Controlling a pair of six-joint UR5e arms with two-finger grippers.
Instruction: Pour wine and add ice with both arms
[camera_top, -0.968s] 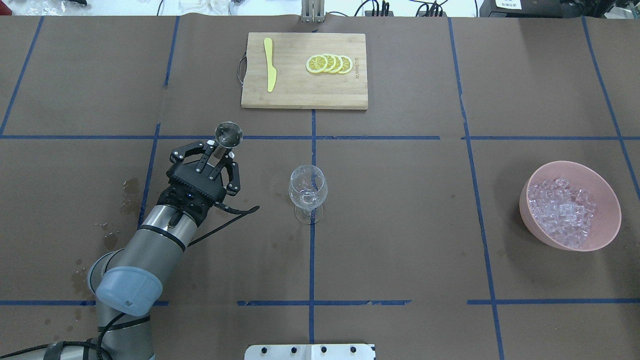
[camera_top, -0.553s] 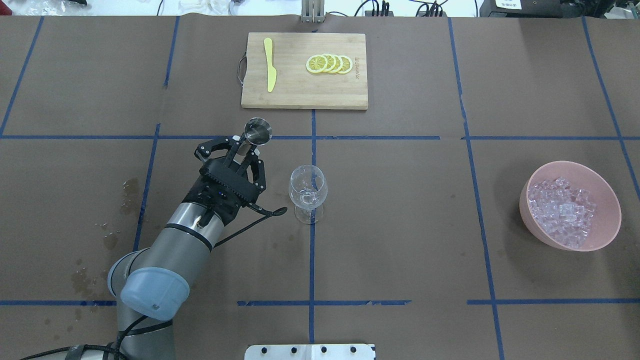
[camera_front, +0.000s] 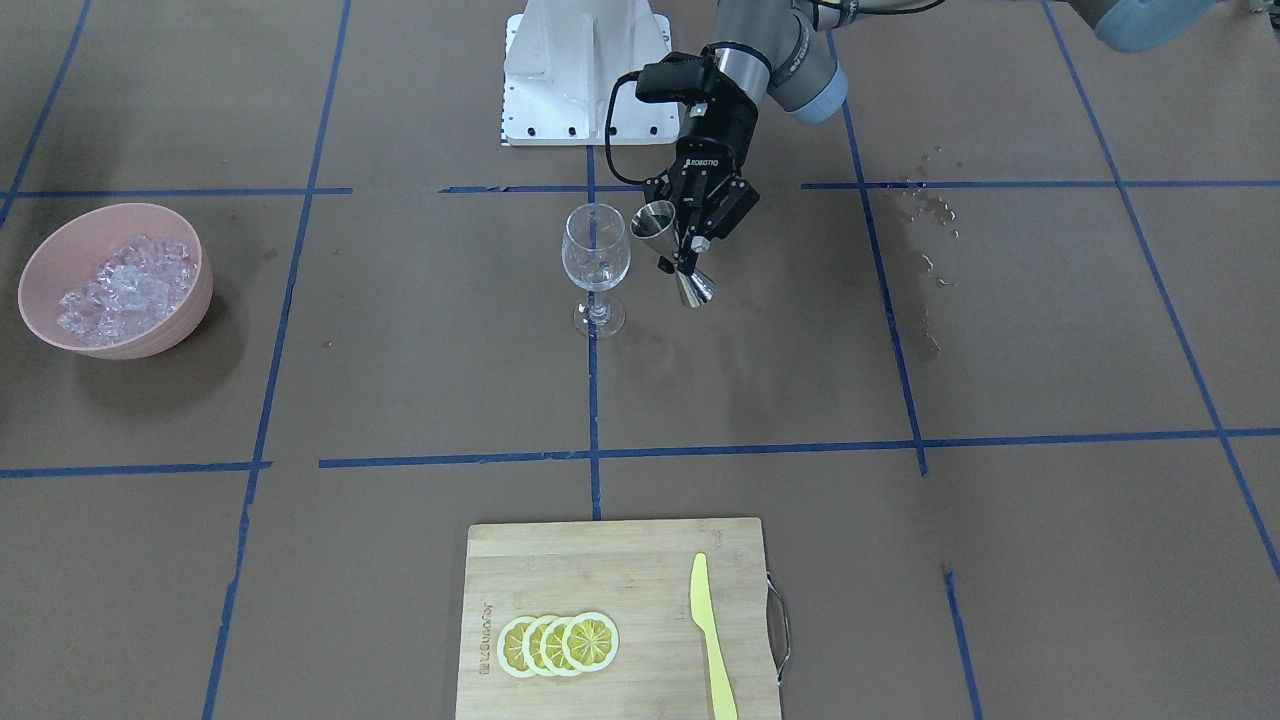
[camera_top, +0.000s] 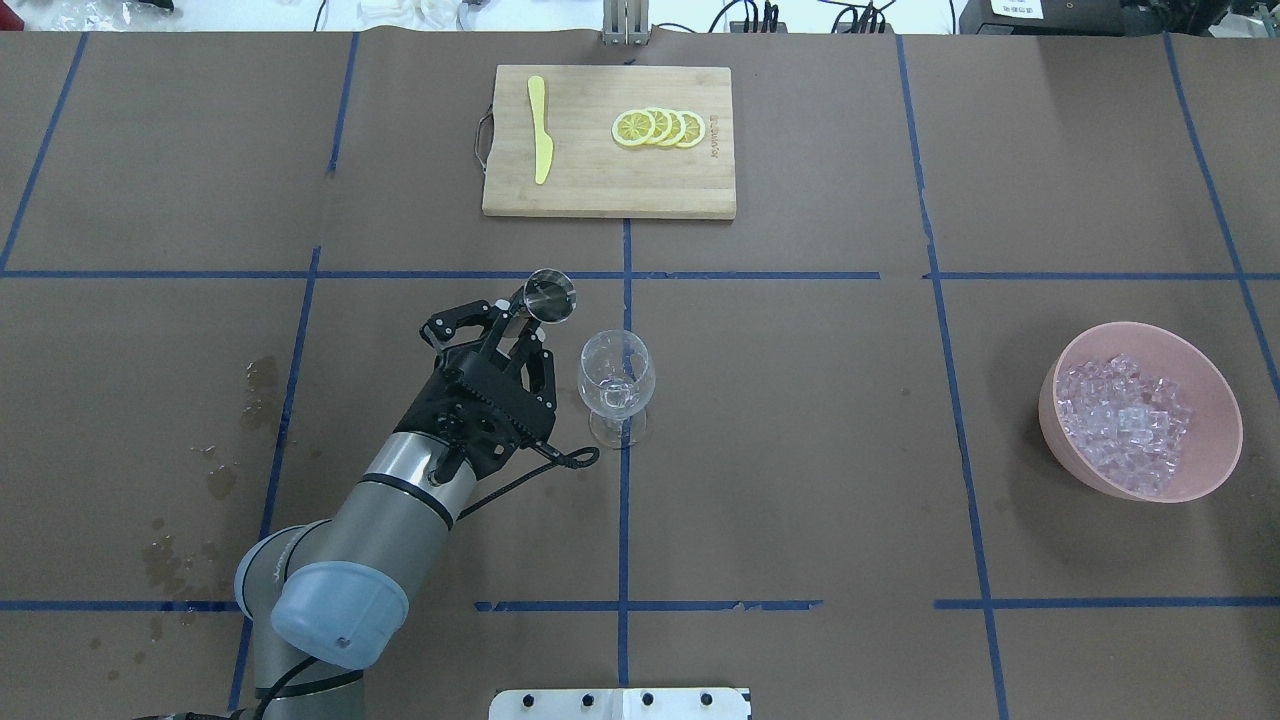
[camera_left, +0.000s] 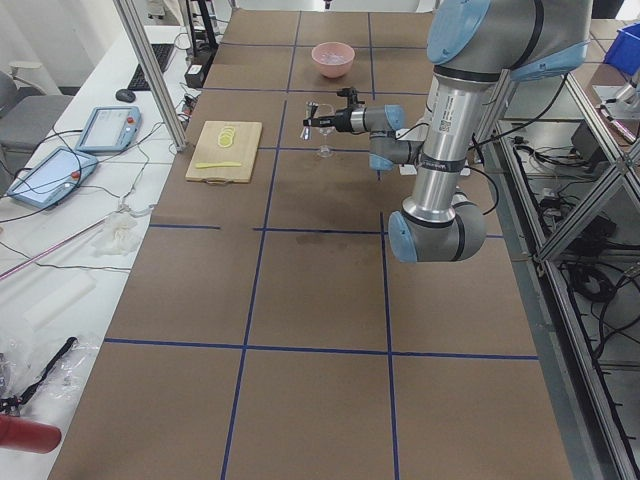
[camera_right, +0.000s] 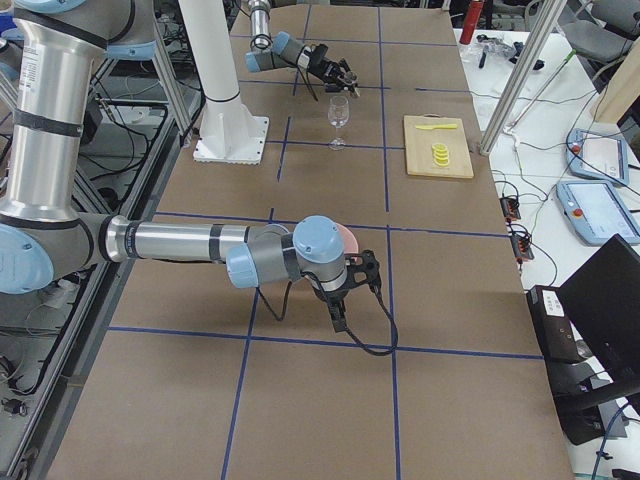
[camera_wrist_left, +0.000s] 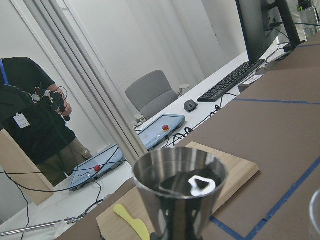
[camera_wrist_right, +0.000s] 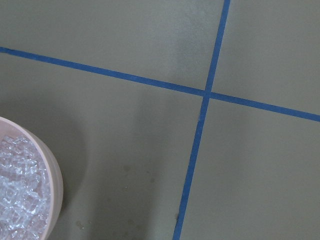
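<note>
The brown paper-covered table (camera_top: 800, 450) carries a grid of blue tape lines (camera_top: 625, 500) and darker wet blotches (camera_top: 262, 378) at the left of the overhead view, while the pink round plastic bowl (camera_top: 1212, 380) at right holds clear, whitish, glinting ice chunks (camera_top: 1125, 420). At top centre, the pale tan bamboo cutting board (camera_top: 600, 185) bears a light yellow plastic knife (camera_top: 541, 130) and yellow lemon slices (camera_top: 660, 128) with paler rims and spoked centres. The left gripper (camera_top: 515, 318) is black, the left arm (camera_top: 400, 490) silver-grey with a pale blue joint cap (camera_top: 340, 605), the steel measuring cup (camera_front: 657, 225) shiny silver, and the stemmed glass (camera_top: 616, 375) colourless.
</note>
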